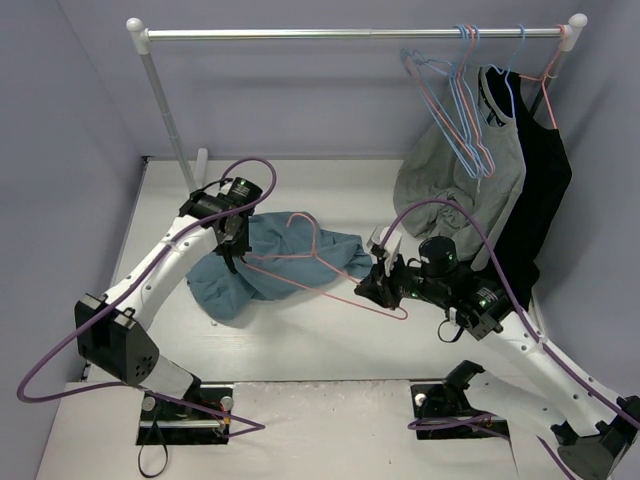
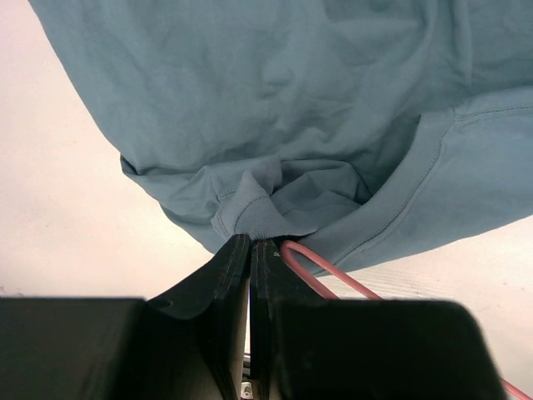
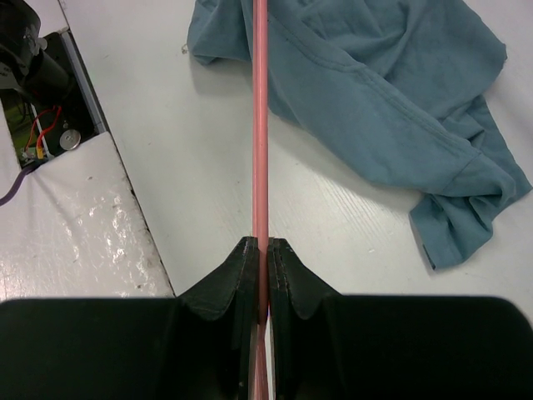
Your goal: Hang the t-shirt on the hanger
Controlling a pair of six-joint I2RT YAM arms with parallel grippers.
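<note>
The teal-blue t-shirt (image 1: 270, 268) lies crumpled on the white table left of centre. The salmon-pink wire hanger (image 1: 300, 283) is held up above it, with its hook over the shirt and one end reaching right. My left gripper (image 1: 236, 254) is shut on a bunched fold of the t-shirt (image 2: 275, 100) at its left edge. In the left wrist view the gripper (image 2: 250, 240) has the hanger wire (image 2: 321, 271) passing just right of its fingers. My right gripper (image 1: 372, 285) is shut on the hanger's right end. In the right wrist view the gripper (image 3: 261, 246) clamps the wire (image 3: 261, 125), which runs straight ahead over the t-shirt (image 3: 391, 92).
A clothes rail (image 1: 350, 33) spans the back, on a post (image 1: 165, 100) at the left. Light-blue hangers (image 1: 465, 100), a grey shirt (image 1: 440, 175) and a black garment (image 1: 540, 180) hang at its right end, just behind my right arm. Purple walls close in both sides.
</note>
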